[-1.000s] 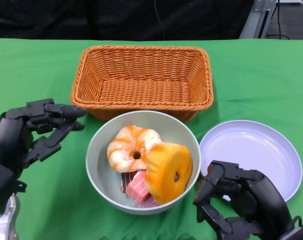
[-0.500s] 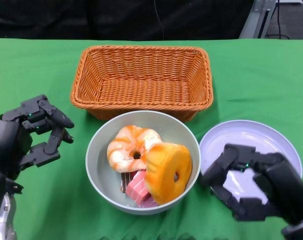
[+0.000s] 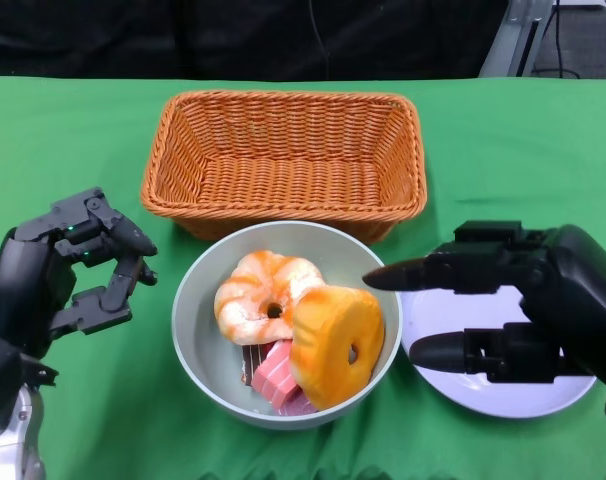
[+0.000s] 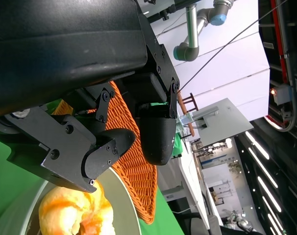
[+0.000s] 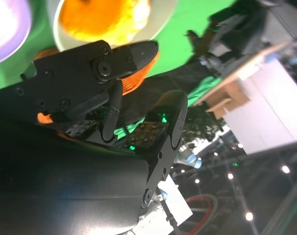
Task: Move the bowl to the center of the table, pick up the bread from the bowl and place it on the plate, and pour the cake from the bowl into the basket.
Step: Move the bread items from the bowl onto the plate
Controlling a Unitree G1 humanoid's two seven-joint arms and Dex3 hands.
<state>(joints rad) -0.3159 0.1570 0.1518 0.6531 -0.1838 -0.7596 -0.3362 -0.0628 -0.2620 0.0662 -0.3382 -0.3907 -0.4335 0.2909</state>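
Bowl: the grey bowl (image 3: pixel 286 340) sits on the green worktop (image 3: pixel 503 150), just in front of the basket and beside the plate.
Bread: a pale ring-shaped bread (image 3: pixel 266 296) lies inside the bowl, with a yellow ring-shaped bread (image 3: pixel 336 345) leaning against it near the bowl's right rim.
Cake: a pink and brown cake (image 3: pixel 274 375) is tucked low in the bowl under the two breads.
Basket: the orange wicker basket (image 3: pixel 283 160) stands behind the bowl, its front wall close to the bowl's far rim.
Plate: the light purple plate (image 3: pixel 503 390) lies right of the bowl, partly covered by the right robot hand.
Right robot hand: the right robot hand (image 3: pixel 483 305) hovers over the plate, fingers spread and stretched toward the bowl's rim, holding nothing.
Left robot hand: the left robot hand (image 3: pixel 78 275) is left of the bowl, apart from it, fingers curved but parted and empty.
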